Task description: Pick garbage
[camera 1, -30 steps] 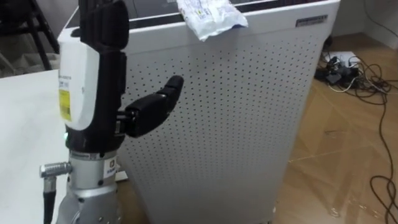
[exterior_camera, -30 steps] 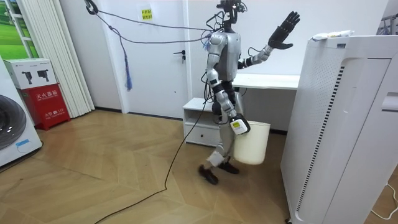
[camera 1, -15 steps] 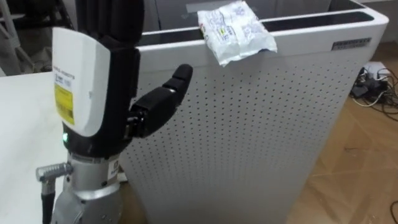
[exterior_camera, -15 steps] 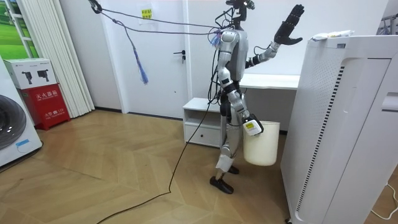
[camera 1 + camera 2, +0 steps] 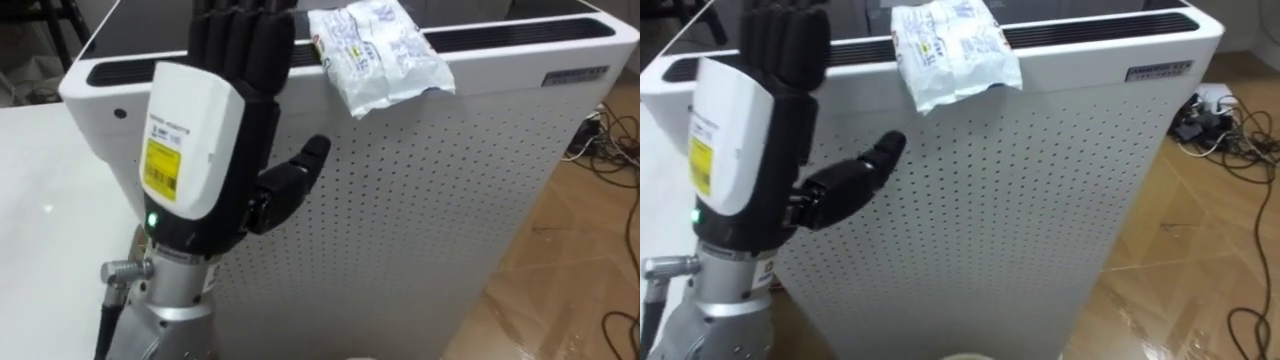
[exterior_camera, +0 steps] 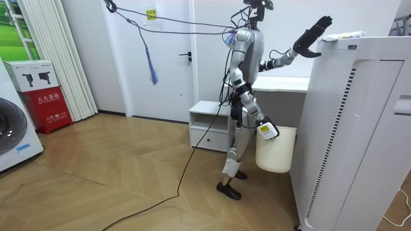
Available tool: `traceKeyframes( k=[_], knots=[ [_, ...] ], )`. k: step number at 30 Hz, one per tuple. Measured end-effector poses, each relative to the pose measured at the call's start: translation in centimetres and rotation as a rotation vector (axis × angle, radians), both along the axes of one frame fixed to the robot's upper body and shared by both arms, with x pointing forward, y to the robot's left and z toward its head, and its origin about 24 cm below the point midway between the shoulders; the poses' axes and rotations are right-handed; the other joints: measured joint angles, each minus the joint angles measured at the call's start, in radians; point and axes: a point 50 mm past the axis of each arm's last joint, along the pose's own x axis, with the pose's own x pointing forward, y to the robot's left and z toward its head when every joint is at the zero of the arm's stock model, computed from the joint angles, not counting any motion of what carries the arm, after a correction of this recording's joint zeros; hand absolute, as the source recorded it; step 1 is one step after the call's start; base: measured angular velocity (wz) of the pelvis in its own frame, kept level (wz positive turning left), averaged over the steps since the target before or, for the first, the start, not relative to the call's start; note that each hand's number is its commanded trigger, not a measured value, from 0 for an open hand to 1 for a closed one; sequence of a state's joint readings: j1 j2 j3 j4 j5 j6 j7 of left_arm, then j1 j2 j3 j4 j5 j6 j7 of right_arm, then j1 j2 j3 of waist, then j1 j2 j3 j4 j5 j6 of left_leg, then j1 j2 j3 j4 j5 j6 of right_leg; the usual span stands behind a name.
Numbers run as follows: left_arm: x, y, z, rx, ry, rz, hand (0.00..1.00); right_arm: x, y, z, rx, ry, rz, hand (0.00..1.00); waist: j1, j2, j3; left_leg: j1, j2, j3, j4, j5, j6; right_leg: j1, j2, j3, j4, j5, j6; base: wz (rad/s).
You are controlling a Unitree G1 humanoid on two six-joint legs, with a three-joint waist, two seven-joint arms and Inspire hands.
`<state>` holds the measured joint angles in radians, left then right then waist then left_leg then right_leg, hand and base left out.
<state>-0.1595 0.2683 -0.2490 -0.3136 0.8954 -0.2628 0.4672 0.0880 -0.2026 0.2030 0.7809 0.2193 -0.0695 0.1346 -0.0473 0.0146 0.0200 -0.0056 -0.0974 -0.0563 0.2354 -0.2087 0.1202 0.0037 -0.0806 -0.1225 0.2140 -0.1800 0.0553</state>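
A crumpled white plastic packet [image 5: 380, 55] lies on the top front edge of a tall white perforated appliance [image 5: 420, 200], one corner hanging over the front. My left hand [image 5: 215, 140] is raised in front of the appliance, to the left of the packet and apart from it. It is open, fingers straight up and thumb pointing toward the appliance. In the room view the left hand [image 6: 314, 35] reaches close to the packet [image 6: 343, 36] at top height. My right hand [image 6: 264, 131] hangs low at my side, shut on the rim of a white bin [image 6: 276, 151].
A white table [image 5: 40, 230] stands to the left of the appliance. Cables and plugs [image 5: 1220, 110] lie on the wood floor to the right. A low white cabinet [image 6: 209, 125] stands behind me by the wall.
I have stepped closer to the appliance, the bin swinging along. My left hand has moved toward the packet and tilted forward; the whole eye view has shifted.
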Motion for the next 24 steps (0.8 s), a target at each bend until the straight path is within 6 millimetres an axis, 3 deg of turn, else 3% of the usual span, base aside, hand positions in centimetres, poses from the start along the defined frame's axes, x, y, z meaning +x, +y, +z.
traceKeyframes(
  k=[9,15,24],
  knots=[
    [-0.3,-1.9,-1.2,0.085,0.102,-0.078,0.00,1.3,0.1,0.6,0.004,-0.036,0.004,1.00,-0.038,0.022,-0.0114,0.005,0.009,0.006,-0.013,0.000,0.000,0.008,0.011,0.017,-0.032,0.020,-0.003,-0.05],
    [0.0,-1.8,-1.4,0.107,0.136,-0.057,0.00,1.3,0.0,0.6,0.002,-0.035,0.007,1.00,-0.036,0.046,-0.0078,0.023,0.016,0.023,-0.026,0.002,-0.003,0.020,0.019,0.033,-0.044,0.030,-0.005,-0.08],
    [0.7,-1.3,-1.4,0.135,0.148,-0.027,0.00,1.2,-0.4,0.6,-0.006,-0.029,0.017,1.00,-0.038,0.049,-0.0070,0.021,0.019,0.032,-0.030,0.003,-0.004,0.015,0.022,0.039,-0.042,0.031,-0.006,-0.01]
  ],
)
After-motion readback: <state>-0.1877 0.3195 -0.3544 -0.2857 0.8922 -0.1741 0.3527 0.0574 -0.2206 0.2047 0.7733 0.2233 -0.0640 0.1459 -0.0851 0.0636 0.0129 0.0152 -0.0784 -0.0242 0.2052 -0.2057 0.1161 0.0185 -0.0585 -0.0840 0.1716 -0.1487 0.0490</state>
